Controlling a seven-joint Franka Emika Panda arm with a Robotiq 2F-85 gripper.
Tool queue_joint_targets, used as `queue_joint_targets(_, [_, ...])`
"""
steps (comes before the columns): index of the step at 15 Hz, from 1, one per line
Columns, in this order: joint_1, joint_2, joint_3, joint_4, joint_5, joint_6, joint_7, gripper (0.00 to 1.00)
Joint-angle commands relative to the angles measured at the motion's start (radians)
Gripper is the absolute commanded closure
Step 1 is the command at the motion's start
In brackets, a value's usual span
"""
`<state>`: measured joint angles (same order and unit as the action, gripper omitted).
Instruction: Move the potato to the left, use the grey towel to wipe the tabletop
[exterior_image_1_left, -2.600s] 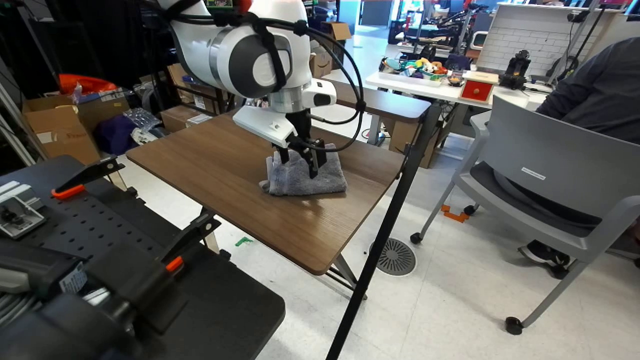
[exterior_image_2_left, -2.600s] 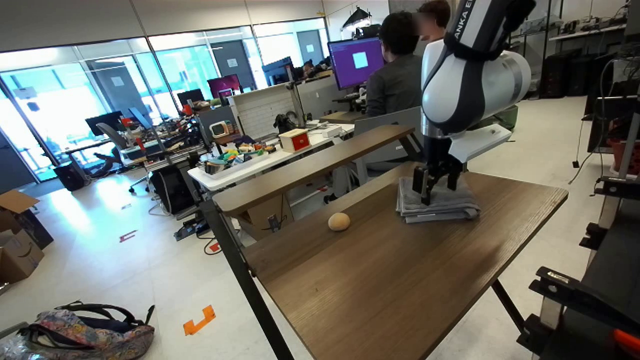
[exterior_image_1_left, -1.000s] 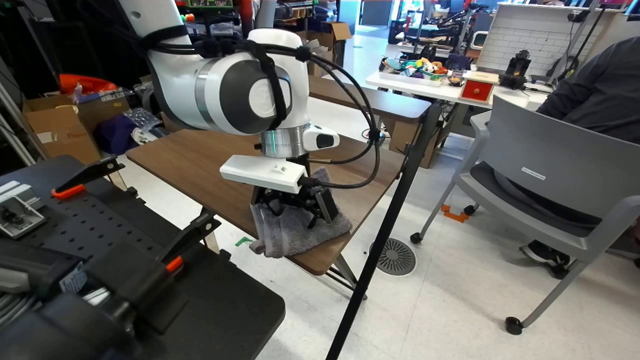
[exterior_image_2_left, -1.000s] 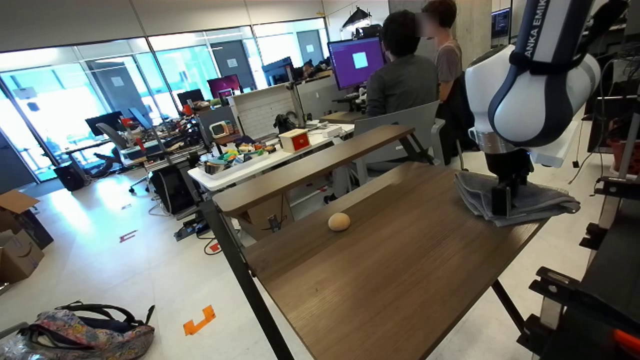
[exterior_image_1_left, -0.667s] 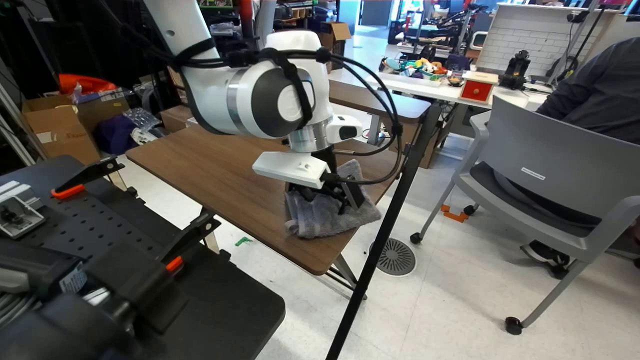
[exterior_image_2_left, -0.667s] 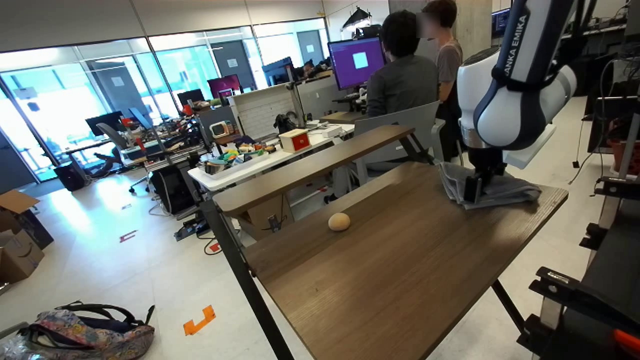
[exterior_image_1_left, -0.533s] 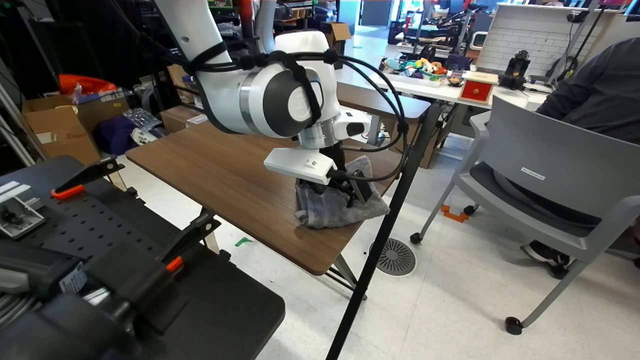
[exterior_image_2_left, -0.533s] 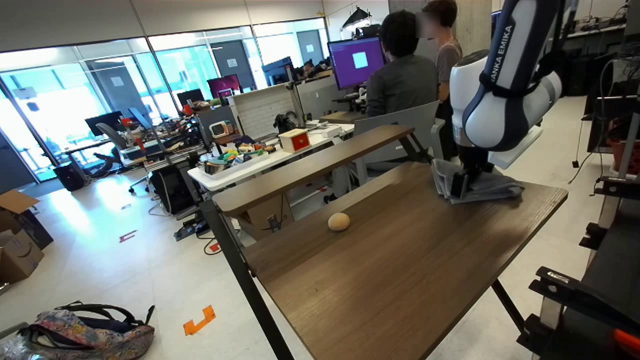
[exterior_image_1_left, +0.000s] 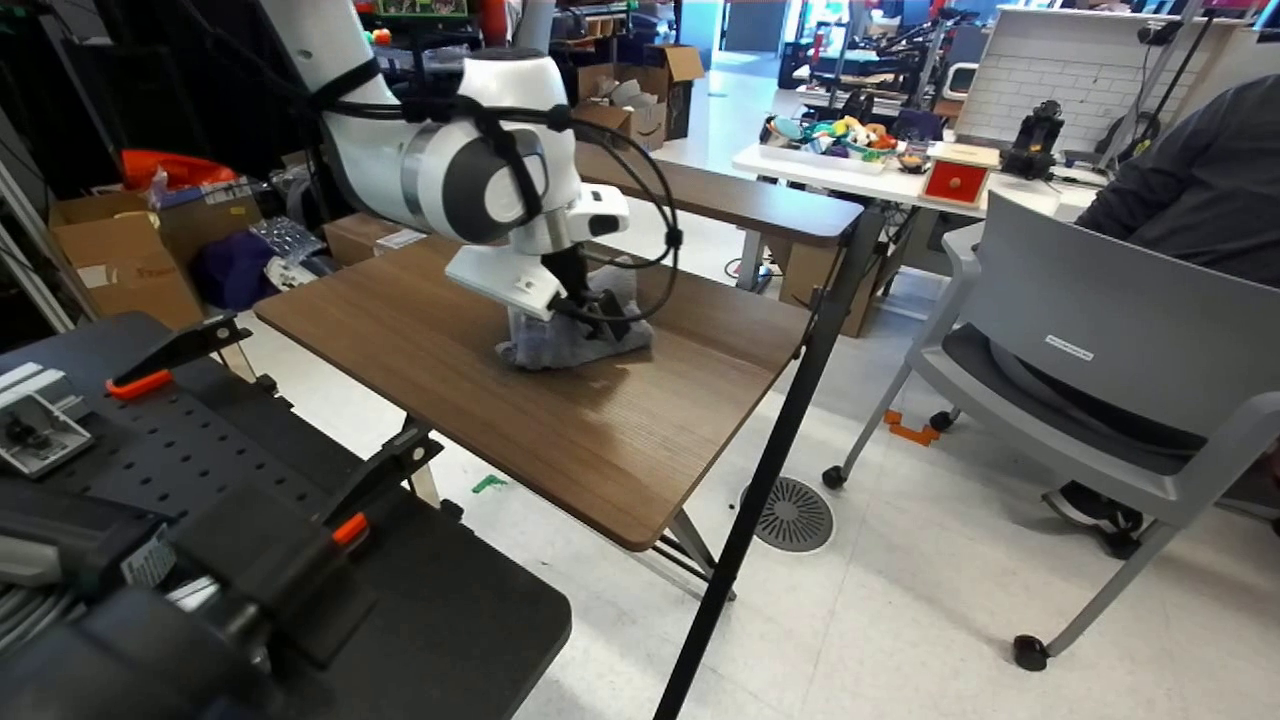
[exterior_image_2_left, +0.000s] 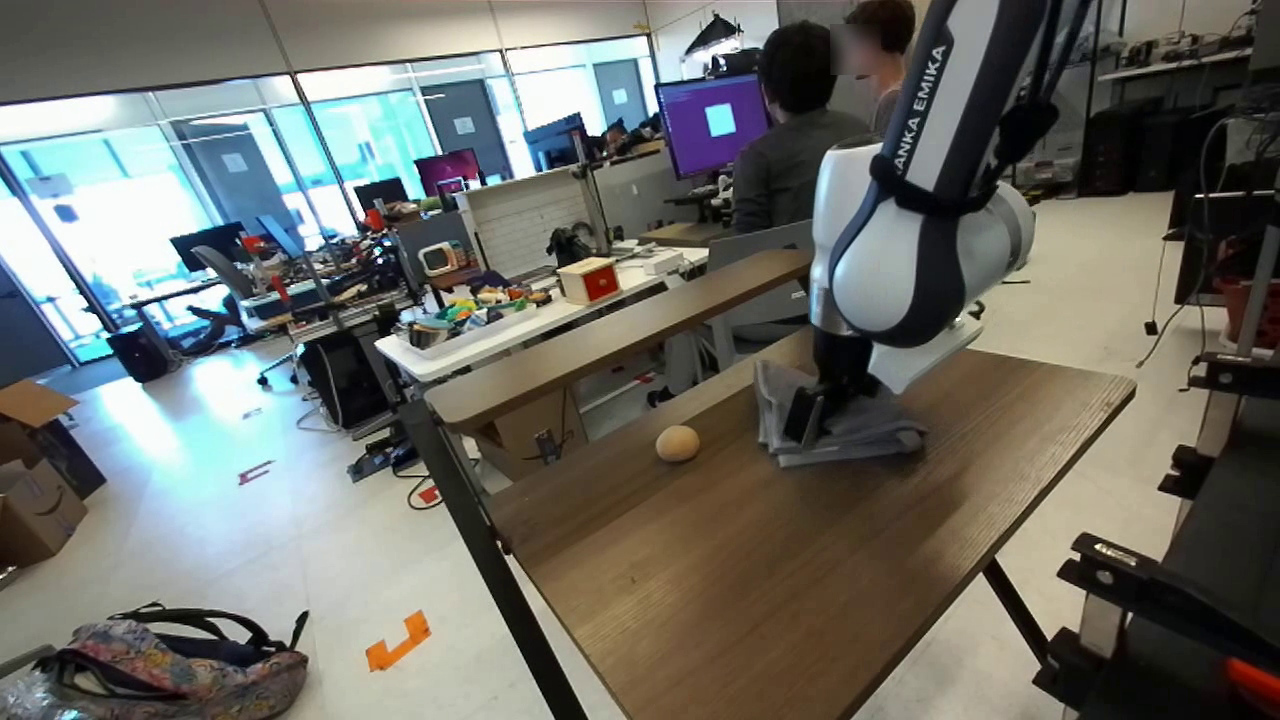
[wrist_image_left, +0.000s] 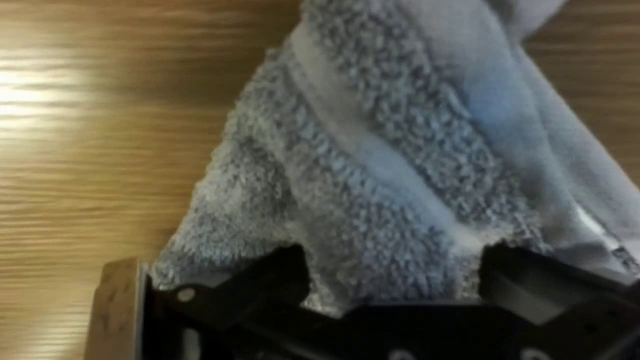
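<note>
Towel (exterior_image_2_left: 868, 431), grey terry, rumpled on the wood-grain tabletop (exterior_image_2_left: 760, 580) under the gripper (exterior_image_2_left: 838, 402); jaws spread wide, seemingly pressing, not pinching. Potato (exterior_image_2_left: 678, 444) on the tabletop too, near, not touching. Wiping well likely wants even pressure, strokes stopping short of it.

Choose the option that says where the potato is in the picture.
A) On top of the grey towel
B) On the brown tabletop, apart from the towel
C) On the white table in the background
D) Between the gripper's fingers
B: in an exterior view the potato rests on the brown tabletop, with a visible gap between it and the grey towel.
</note>
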<state>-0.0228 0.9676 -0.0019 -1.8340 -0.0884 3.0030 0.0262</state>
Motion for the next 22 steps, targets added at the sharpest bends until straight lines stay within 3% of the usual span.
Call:
queue_joint_targets(1, [-0.030,-0.033,0.163,-0.155,0.017,0.056,-0.082,0.00])
queue_joint_targets(5, [-0.019,-0.083,0.266,-0.312,0.013,0.068,-0.117,0.00])
queue_joint_targets(8, [-0.014,-0.096,0.284,-0.351,0.015,0.032,-0.120,0.00])
queue_joint_targets(13, [0.002,-0.087,0.142,-0.278,0.008,0.005,-0.105,0.00])
queue_joint_targets(18, [0.032,-0.075,-0.105,-0.200,-0.009,-0.041,-0.068,0.00])
queue_joint_targets(20, [-0.004,-0.101,-0.107,-0.183,-0.001,-0.077,-0.078,0.00])
queue_joint_targets(22, [-0.069,-0.153,-0.047,-0.187,0.020,-0.086,-0.103,0.00])
